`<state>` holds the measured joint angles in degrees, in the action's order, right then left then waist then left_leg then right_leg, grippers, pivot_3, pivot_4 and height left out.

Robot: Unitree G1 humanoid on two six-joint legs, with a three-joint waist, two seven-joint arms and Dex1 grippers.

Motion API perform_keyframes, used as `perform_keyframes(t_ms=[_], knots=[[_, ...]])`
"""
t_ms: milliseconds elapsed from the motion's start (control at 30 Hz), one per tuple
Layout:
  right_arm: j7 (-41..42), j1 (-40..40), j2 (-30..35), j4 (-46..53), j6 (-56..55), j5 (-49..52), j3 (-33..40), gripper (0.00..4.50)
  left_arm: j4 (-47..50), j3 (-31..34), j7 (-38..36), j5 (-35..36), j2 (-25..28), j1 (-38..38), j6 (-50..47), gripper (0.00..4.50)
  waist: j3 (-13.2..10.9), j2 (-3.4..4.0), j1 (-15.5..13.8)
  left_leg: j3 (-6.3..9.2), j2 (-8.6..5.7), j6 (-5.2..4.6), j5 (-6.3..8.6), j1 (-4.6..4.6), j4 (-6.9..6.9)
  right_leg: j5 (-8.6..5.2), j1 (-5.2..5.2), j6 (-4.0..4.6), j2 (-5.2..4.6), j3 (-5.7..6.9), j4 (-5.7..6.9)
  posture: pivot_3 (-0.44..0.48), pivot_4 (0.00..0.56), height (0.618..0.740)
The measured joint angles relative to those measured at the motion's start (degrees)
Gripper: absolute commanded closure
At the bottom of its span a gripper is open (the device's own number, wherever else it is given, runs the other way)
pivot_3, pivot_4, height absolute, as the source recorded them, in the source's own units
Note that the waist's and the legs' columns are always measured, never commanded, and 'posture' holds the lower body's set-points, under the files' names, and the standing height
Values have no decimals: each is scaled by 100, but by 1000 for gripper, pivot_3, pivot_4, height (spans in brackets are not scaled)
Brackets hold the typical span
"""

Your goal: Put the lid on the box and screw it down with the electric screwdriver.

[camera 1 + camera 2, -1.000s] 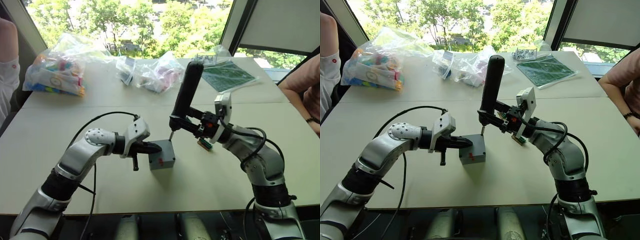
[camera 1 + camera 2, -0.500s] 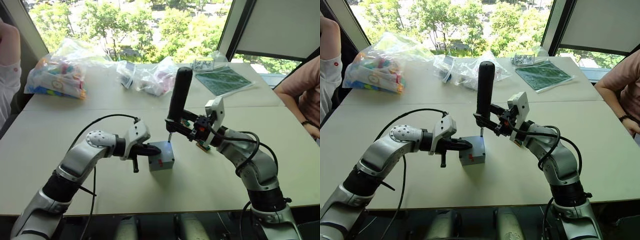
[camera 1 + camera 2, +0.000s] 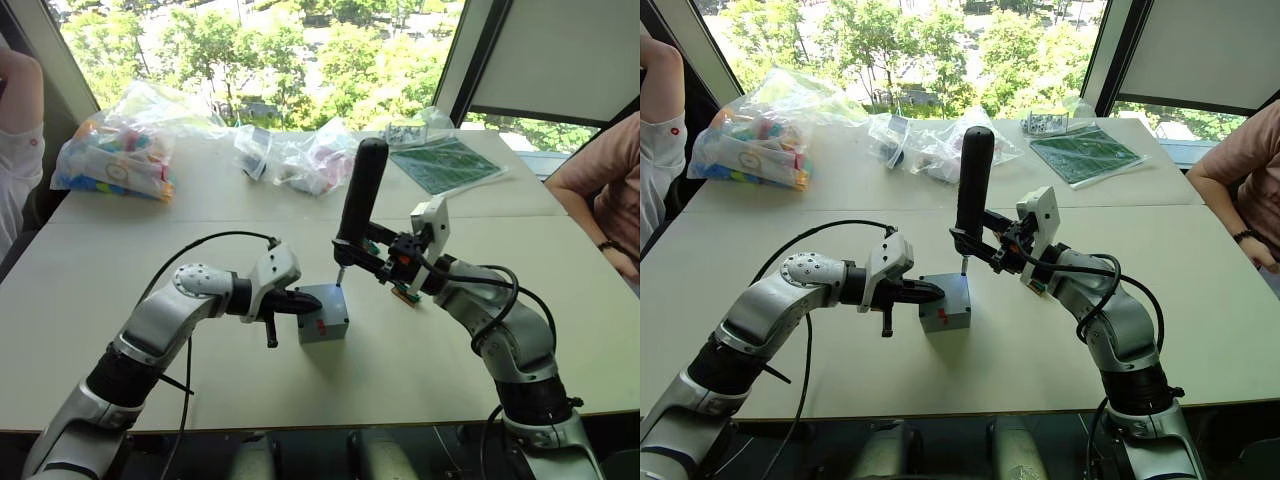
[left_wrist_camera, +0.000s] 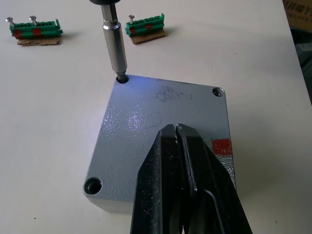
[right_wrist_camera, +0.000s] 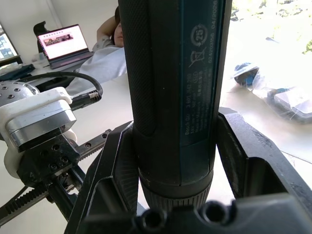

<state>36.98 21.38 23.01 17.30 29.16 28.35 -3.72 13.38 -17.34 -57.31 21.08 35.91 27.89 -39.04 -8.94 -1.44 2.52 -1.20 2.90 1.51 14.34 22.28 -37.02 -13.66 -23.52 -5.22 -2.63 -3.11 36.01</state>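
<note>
1. At the middle of the table (image 3: 120,250) sits the box (image 3: 322,322) with the lid (image 4: 161,131) already on top of it; the left gripper (image 4: 181,146), its two black fingers closed together with nothing between them, presses down on the lid's top face to steady it

2. The right gripper (image 5: 175,161) is clamped around the electric screwdriver (image 3: 359,195), which stands near upright with its bit in the lid's far corner hole (a screw head shows in another corner, while the near corner hole looks empty)

3. Risk: if the tool leans off the hole's axis, the bit can ride out of the screw and skate across the lid, or the screw can go in crooked

4. Risk: the left gripper holds the lid only by pressing on it, so torque from the driver may twist the box on the smooth table

5. Two green terminal blocks (image 4: 146,28) carrying spare screws lie just beyond the box, near the screwdriver's path; plastic bags (image 3: 115,150) and a green board (image 3: 445,160) lie well apart at the far edge, and people's arms show at both sides, clear of the work
</note>
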Motion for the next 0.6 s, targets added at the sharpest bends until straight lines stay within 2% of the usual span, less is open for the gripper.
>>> perform_keyframes(t_ms=[467, 600], knots=[[67, 94, 131, -9, 46, 10, 59, 2590, -89, -21, -2, -97, -162, 10, 105, 4500, 7, 2, -2, 0, 0, 1, 2, 6, 7, 1, -3, 5, -11, 4, -28, 0, 150, 740], [-13, 527, 337, -159, 846, 546, 461, 2590, -118, -49, -3, -162, -255, -3, 254, 4500, -17, 16, -16, -4, -2, 1, 1, 28, 4, 14, -7, 24, -22, 5, -50, 0, 150, 740]])
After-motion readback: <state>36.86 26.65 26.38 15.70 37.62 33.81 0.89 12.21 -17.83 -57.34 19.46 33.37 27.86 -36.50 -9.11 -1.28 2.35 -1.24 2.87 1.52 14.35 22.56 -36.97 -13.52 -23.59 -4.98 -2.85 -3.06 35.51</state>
